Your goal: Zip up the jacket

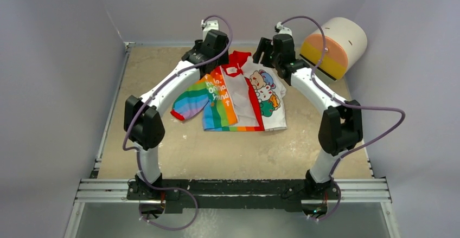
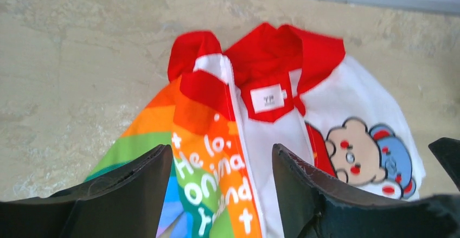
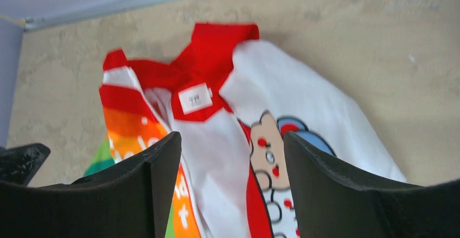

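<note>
The jacket (image 1: 238, 94) lies flat on the table with its front open, collar toward the far wall. Its left half is rainbow and orange with white lettering (image 2: 217, 178); its right half is white with a bear print (image 3: 271, 151). The white lining and a label (image 2: 267, 98) show between the two front edges. My left gripper (image 1: 217, 59) is open and empty, held above the jacket's left collar. My right gripper (image 1: 266, 59) is open and empty, held above the right collar. In each wrist view the jacket shows between the spread fingers (image 2: 135, 189) (image 3: 331, 184).
A white, orange and yellow cylinder-shaped object (image 1: 333, 45) lies at the back right corner. Grey walls (image 1: 54, 59) close in the table on three sides. A metal rail (image 1: 233, 190) with the arm bases runs along the near edge.
</note>
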